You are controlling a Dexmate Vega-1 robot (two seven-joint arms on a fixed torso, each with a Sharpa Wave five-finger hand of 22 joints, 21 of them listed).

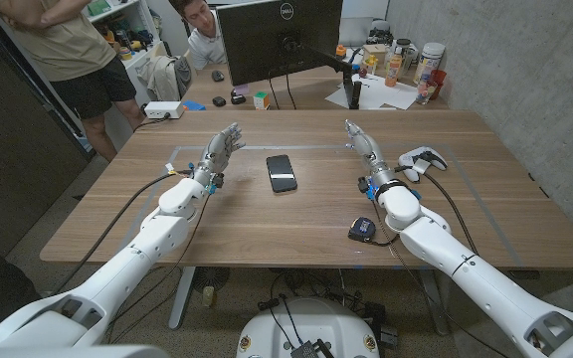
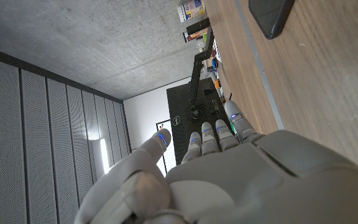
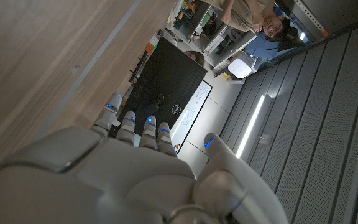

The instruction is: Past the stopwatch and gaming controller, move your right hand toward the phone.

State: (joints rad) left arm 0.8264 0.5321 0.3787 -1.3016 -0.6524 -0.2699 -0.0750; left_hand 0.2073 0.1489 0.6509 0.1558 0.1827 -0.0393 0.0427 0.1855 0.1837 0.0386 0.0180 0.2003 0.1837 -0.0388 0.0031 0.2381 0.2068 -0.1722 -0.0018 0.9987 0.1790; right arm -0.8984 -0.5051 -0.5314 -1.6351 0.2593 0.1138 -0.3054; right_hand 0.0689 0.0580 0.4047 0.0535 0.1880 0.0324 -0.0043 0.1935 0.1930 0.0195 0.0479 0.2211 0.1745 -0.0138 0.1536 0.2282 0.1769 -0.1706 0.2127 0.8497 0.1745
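Observation:
A black phone [image 1: 281,172] lies face up at the middle of the wooden table [image 1: 296,229]; its corner also shows in the left wrist view as the phone [image 2: 272,15]. My right hand [image 1: 365,149] stands open to the phone's right, fingers stretched away from me, holding nothing. A white gaming controller [image 1: 419,162] lies just right of that hand. The black and blue stopwatch [image 1: 364,229] sits near my right forearm, closer to me. My left hand [image 1: 221,150] is open to the phone's left, fingers apart. Both hands show from behind in the wrist views as the left hand [image 2: 229,180] and the right hand [image 3: 123,174].
A Dell monitor [image 1: 279,40] stands on a second desk behind the table, with bottles and boxes [image 1: 406,65] to its right. Two people [image 1: 68,50] are at the back left. A white box [image 1: 163,109] lies near the far left corner.

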